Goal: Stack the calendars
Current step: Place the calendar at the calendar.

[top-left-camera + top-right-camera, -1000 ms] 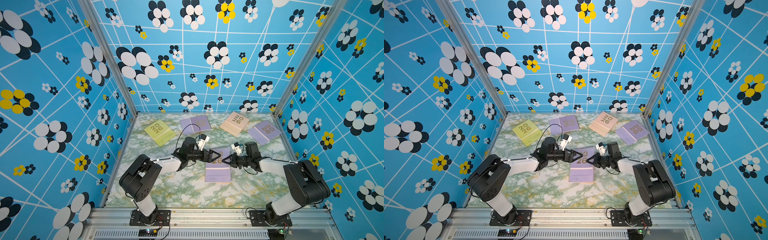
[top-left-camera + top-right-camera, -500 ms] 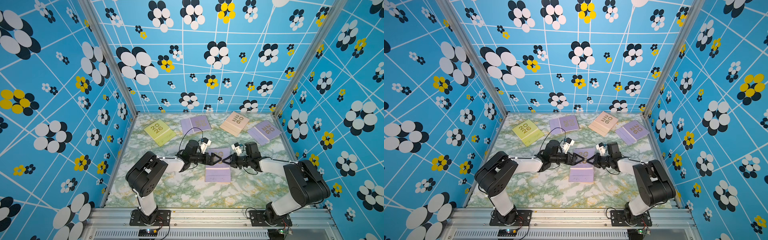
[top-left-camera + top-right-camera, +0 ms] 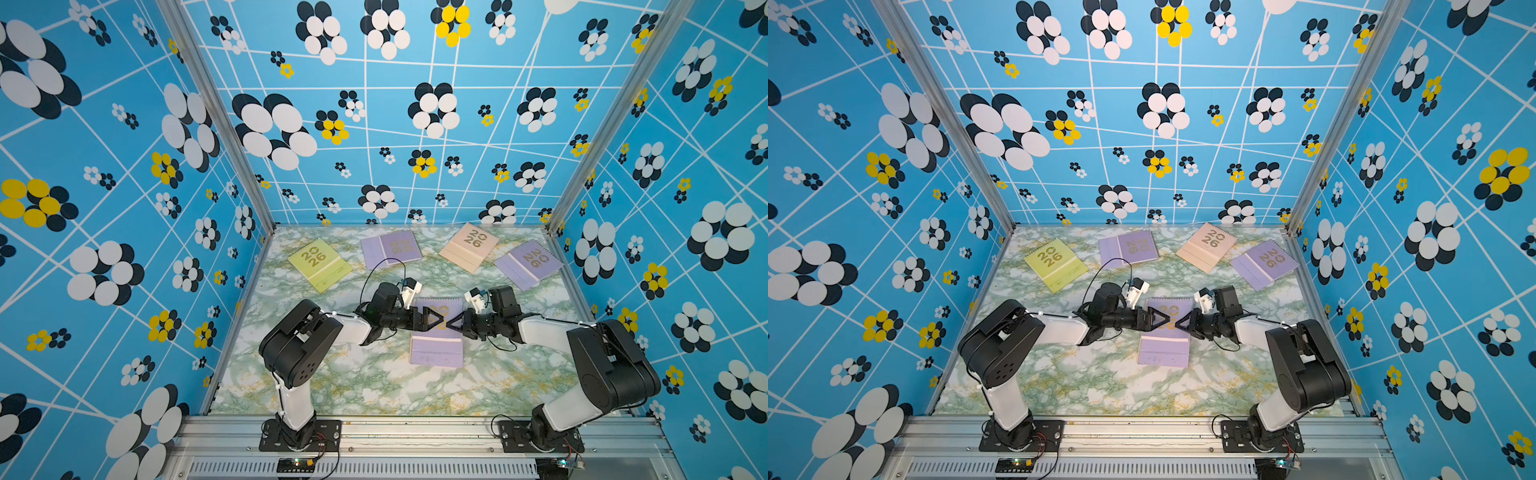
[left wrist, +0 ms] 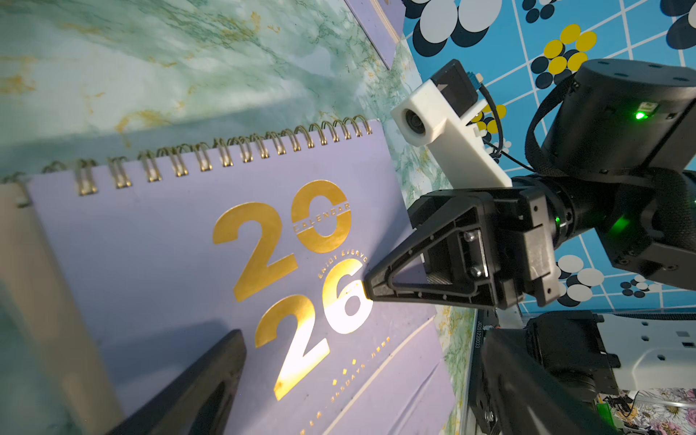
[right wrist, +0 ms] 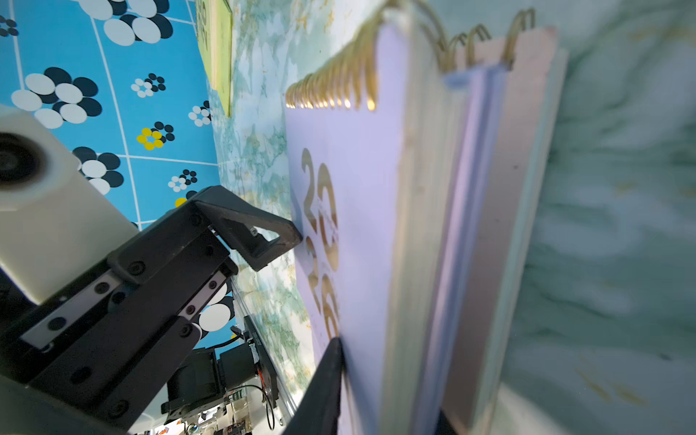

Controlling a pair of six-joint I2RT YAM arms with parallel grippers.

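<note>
- Calendars, six in all, lie on a green-veined, marble-print tabletop [image 3: 374,386]. They are flat spiral-bound card rectangles with gold-foil "2026" on matte pastel covers.
- Mid-table, a lilac calendar [image 3: 436,351] rests on a peach calendar [image 5: 501,226], their gold wire coils [image 4: 226,154] roughly aligned. This pair is the stack so far.
- Beyond the stack and well apart from it, four lie singly: a yellow-green calendar [image 3: 319,264], a second lilac calendar [image 3: 390,249], a second peach calendar [image 3: 469,245] and a third lilac calendar [image 3: 528,262].
- Over the stack's cover, the left gripper [image 3: 436,320] hangs empty, jaws spread wide.
- Facing it, the right gripper [image 3: 454,322] has one finger [image 5: 327,376] against the lilac cover. Whether it pinches that calendar cannot be told.
- Each calendar is probably light and stiff, with a smooth, slippery cover. A pinch across a side edge, away from the snag-prone coils, looks safest.
</note>
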